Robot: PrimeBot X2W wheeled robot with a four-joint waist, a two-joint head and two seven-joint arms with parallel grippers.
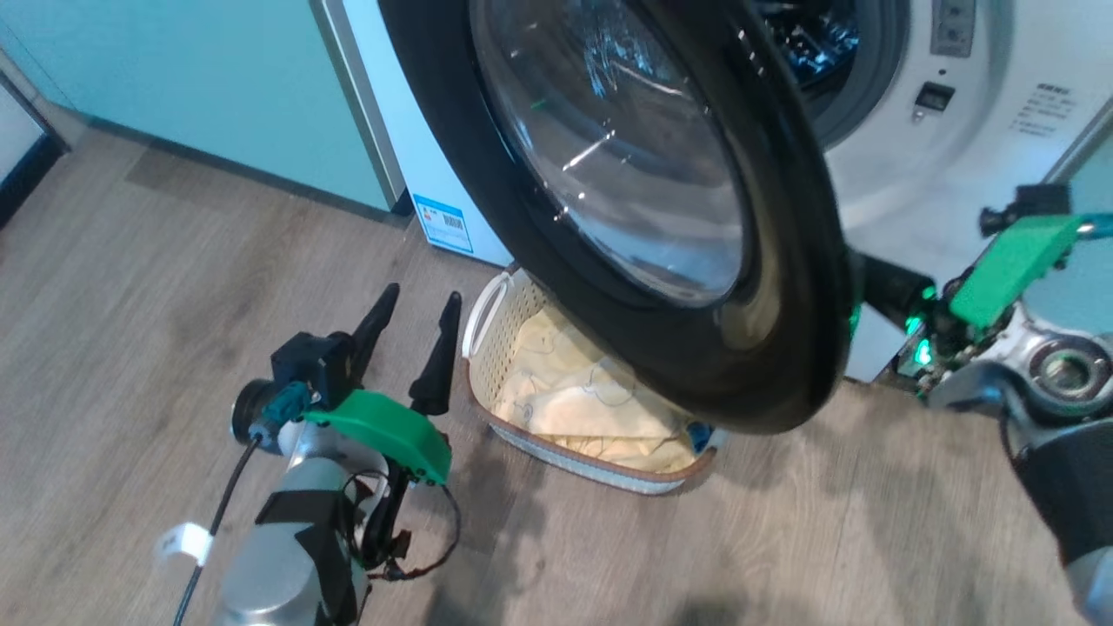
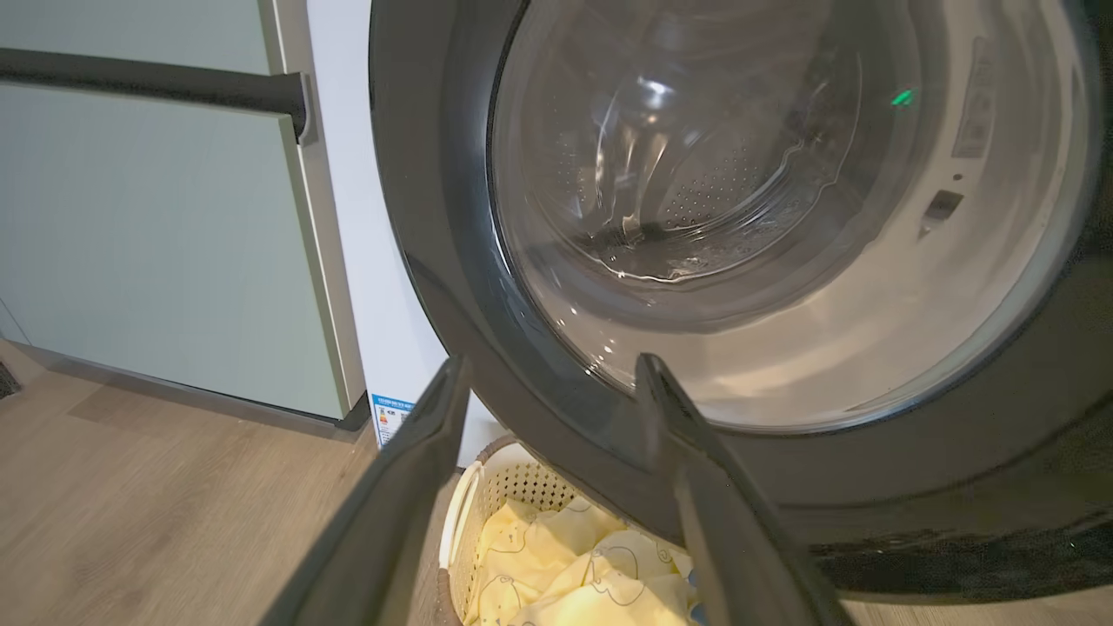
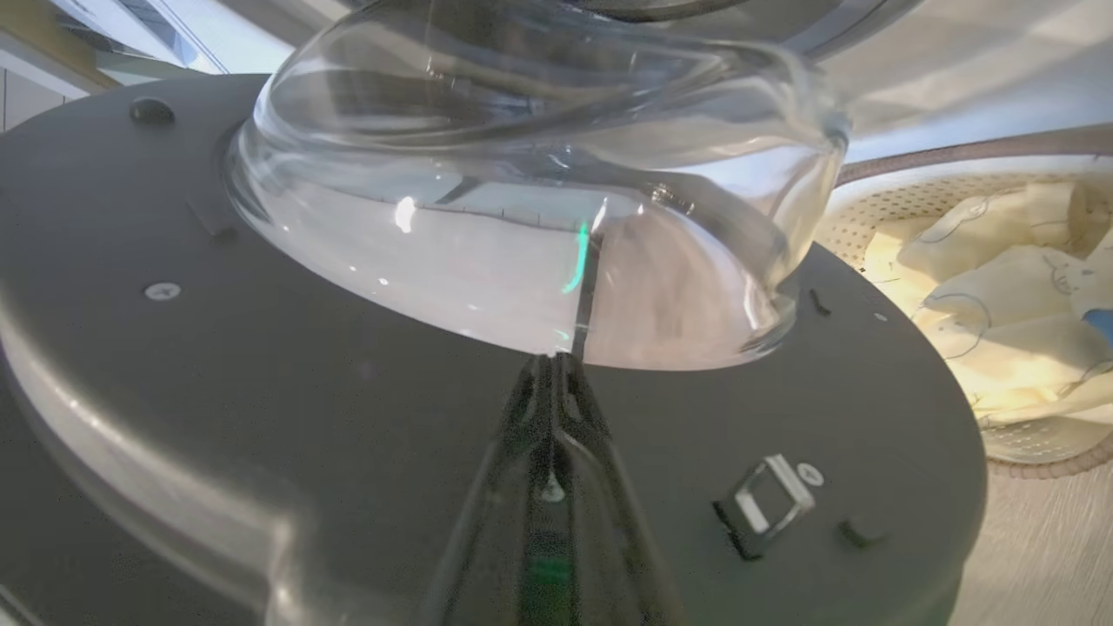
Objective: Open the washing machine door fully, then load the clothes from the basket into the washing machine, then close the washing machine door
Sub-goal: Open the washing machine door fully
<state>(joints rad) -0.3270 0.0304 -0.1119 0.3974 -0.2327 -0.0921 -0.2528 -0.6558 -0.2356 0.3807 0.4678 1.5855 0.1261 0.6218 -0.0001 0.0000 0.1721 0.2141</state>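
The washing machine door (image 1: 783, 261) stands partly open, its black rim and glass bowl (image 1: 609, 148) swung out over the basket (image 1: 496, 348). Cream-yellow clothes (image 1: 574, 400) fill the basket, with a blue piece (image 1: 700, 432) at its right end. My left gripper (image 1: 417, 313) is open and empty, just left of the basket and below the door rim (image 2: 435, 217). My right gripper (image 3: 556, 365) is shut, its tips against the door's grey inner face (image 3: 304, 374) at the foot of the glass bowl (image 3: 522, 217). In the head view the door hides only its fingertips.
The white washing machine (image 1: 956, 174) shows its steel drum (image 1: 809, 39) behind the door and a blue-white sticker (image 1: 443, 223) low on its side. Pale-green cabinets (image 1: 217, 78) with a dark handle bar (image 2: 156, 83) stand to the left. Wooden floor (image 1: 130, 304) spreads around the basket.
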